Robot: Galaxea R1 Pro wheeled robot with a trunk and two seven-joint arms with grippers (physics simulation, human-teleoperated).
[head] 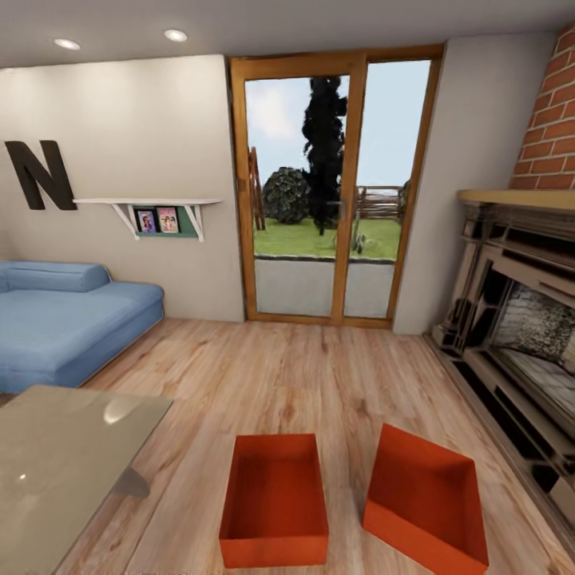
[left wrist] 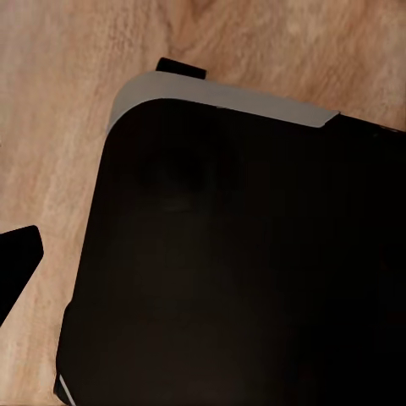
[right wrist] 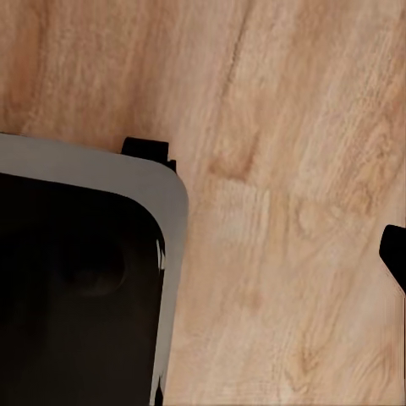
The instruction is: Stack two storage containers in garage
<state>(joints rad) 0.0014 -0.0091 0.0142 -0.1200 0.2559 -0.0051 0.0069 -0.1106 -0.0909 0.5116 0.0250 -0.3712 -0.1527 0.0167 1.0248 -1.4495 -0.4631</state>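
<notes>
On the light wood-plank floor (head: 279,375) of the living room, seen from the head view, sit the two storage containers: the left container (head: 274,499) flat and open-topped, the right container (head: 427,499) just beside it, apart and tilted, its lower corner cut off by the frame. Both are plain orange-red boxes with smooth walls. Behind stand a blue sofa (head: 64,327), glass doors (head: 331,192) and a brick fireplace (head: 519,319), and to the left a glass desk (head: 56,463). Both wrist views show planks and a dark grey-edged body (left wrist: 254,254); whether either hand is apart or together cannot be told.
</notes>
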